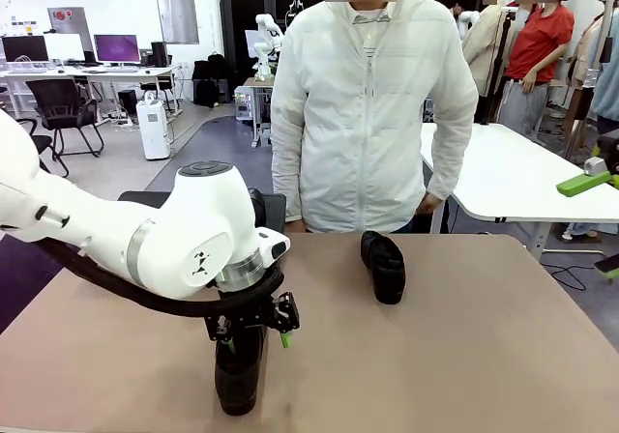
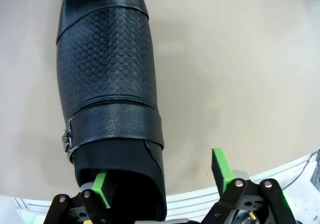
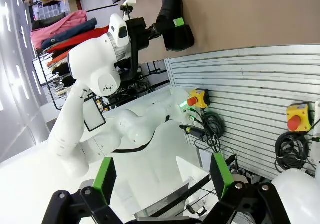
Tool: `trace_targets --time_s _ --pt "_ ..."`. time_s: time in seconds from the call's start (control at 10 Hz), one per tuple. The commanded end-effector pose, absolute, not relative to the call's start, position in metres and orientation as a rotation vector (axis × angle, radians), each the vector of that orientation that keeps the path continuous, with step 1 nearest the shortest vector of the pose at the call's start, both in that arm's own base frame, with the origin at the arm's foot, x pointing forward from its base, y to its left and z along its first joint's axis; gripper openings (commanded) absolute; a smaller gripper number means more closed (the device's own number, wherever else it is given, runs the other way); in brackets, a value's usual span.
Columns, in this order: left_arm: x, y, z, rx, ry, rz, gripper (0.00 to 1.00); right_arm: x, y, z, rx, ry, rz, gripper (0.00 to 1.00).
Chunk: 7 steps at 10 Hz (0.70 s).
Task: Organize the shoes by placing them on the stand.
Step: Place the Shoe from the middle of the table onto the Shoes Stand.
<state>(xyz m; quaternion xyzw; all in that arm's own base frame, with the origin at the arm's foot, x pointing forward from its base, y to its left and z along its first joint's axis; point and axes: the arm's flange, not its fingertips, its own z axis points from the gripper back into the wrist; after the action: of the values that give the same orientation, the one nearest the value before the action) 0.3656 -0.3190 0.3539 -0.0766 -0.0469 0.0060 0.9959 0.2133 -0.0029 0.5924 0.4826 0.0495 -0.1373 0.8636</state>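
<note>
So far, by my judgement, little is done: both shoes sit directly on the bench [image 1: 484, 356], the near shoe [image 1: 237, 380] well apart from the far shoe [image 1: 384, 267]. The left end effector [image 1: 253, 339] is spread, straddling the near shoe's heel wall, not yet pinching. The right end effector [image 3: 161, 174] is spread and empty.

Left hand [image 1: 253, 340] over near shoe [image 1: 238, 380]
</note>
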Motion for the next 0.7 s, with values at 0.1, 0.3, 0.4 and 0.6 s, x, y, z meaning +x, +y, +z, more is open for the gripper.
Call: trace_targets --time_s 0.1,0.3,0.4,0.6 --pt "0.3662 -0.3286 0.3594 -0.097 -0.117 0.019 0.0 0.2127 -0.0031 0.5919 1.012 0.102 -0.276 1.0" --pt "0.3653 -0.3297 0.3609 -0.085 -0.124 0.013 0.0 0.2127 -0.0031 0.5919 1.012 0.102 -0.276 1.0" --pt "0.3642 -0.3301 0.3614 -0.084 -0.124 0.01 0.0 0.2127 -0.0031 0.5919 1.012 0.102 -0.276 1.0" --pt "0.3605 -0.3293 0.3644 -0.065 -0.12 0.002 0.0 0.2127 -0.0031 0.5919 1.012 0.102 -0.276 1.0"
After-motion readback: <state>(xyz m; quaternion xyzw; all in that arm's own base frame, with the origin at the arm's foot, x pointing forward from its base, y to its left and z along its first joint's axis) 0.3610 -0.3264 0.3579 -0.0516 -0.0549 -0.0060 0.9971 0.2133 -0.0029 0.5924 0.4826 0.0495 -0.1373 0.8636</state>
